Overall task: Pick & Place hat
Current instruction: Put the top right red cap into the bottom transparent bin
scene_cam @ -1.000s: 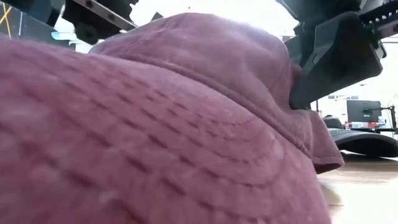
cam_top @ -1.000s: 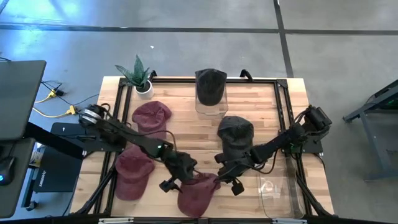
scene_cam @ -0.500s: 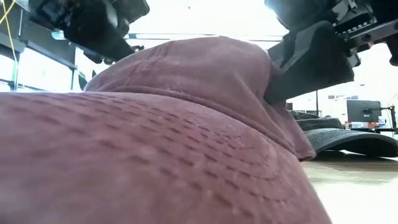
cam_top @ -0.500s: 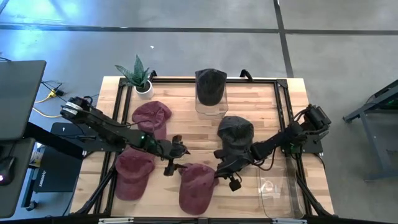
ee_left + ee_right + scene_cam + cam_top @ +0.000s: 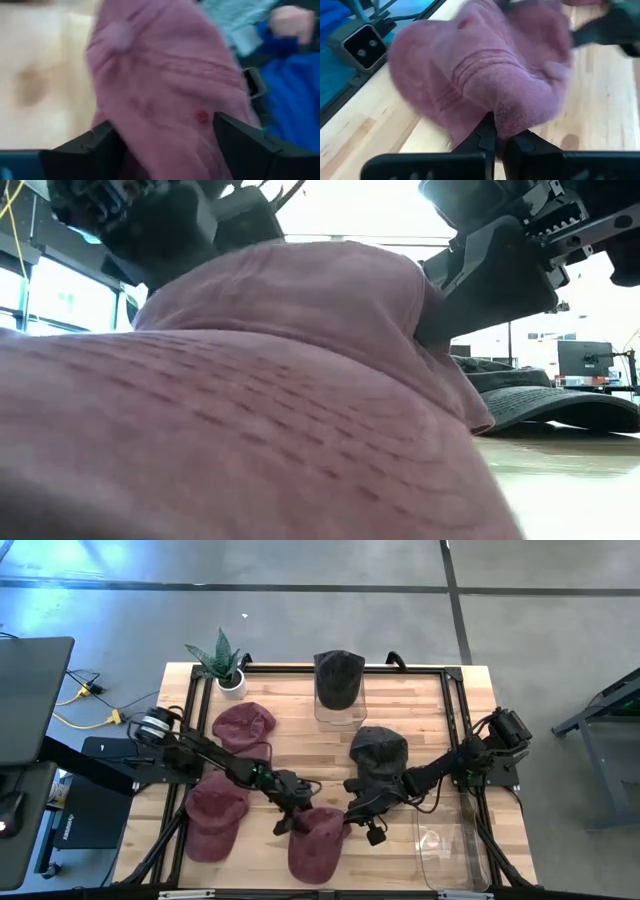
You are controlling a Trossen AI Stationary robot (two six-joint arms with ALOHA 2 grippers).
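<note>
A maroon cap (image 5: 315,843) lies near the table's near edge, with its brim toward the low camera (image 5: 250,430). My right gripper (image 5: 358,823) is at the cap's right side and is shut on it. My left gripper (image 5: 290,818) is at the cap's left side and open. Its two fingers (image 5: 87,150) stand on either side of the crown (image 5: 165,100). Whether they touch the crown, I cannot tell. My right gripper pinches a fold of the crown's fabric at its lower right edge (image 5: 512,117) between its two shut fingers (image 5: 482,132). The fingers come at a downward slant from the table's right. The cap sits on the table with its brim sloping down toward the low camera.
Two more maroon caps (image 5: 243,728) (image 5: 215,817) lie on the left. A dark cap (image 5: 378,753) lies right of centre, and another dark cap sits on a clear stand (image 5: 338,680) at the far edge. A potted plant (image 5: 225,665) and a clear container (image 5: 445,845) are also there.
My left gripper drew back toward the table's left and far side, then came back to the cap's left side. The cap's crown shifted slightly toward the far edge while held in my shut right gripper, and the cap stayed on the table.
</note>
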